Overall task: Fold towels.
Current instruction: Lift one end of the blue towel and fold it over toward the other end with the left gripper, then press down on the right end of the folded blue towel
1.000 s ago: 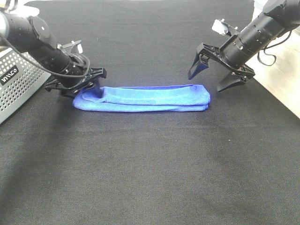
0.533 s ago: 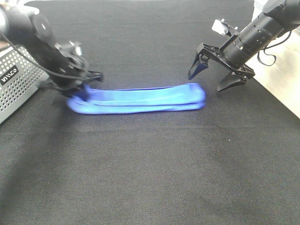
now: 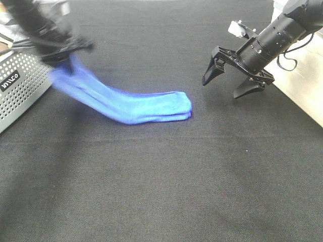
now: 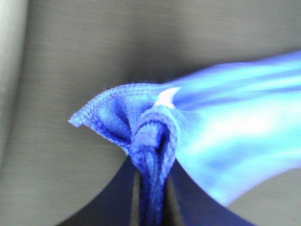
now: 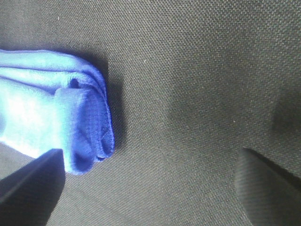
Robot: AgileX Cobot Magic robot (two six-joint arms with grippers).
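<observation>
1. The bright royal-blue rectangular microfibre towel (image 3: pixel 136 106), folded into a long narrow band, stretches over the black woven table cloth (image 3: pixel 166 191). In the high view it runs from about ten o'clock toward the centre. Its ten o'clock end is off the surface and its other end rests on the cloth.
2. The left gripper (image 3: pixel 63 48), blurred at ten o'clock, is clamped on that raised end. Its wrist view shows the bunched, stitched edge pinched between the jaws, with a small white tag (image 4: pixel 167 96) just beside the grip.
3. The right gripper (image 3: pixel 223 86) hangs at two o'clock with its jaws wide apart, holding nothing. It is near the towel's resting end but not touching it.
4. The perforated grey basket (image 3: pixel 20 91) sits at nine o'clock, near the lifted end.
5. The towel looks light, soft and limp. It will likely sag and drag rather than keep its shape, and its layers may slide apart.
6. The best hold is probably a pinch through all layers at a corner or stitched edge, with one gripper at each end to keep the fold aligned.
</observation>
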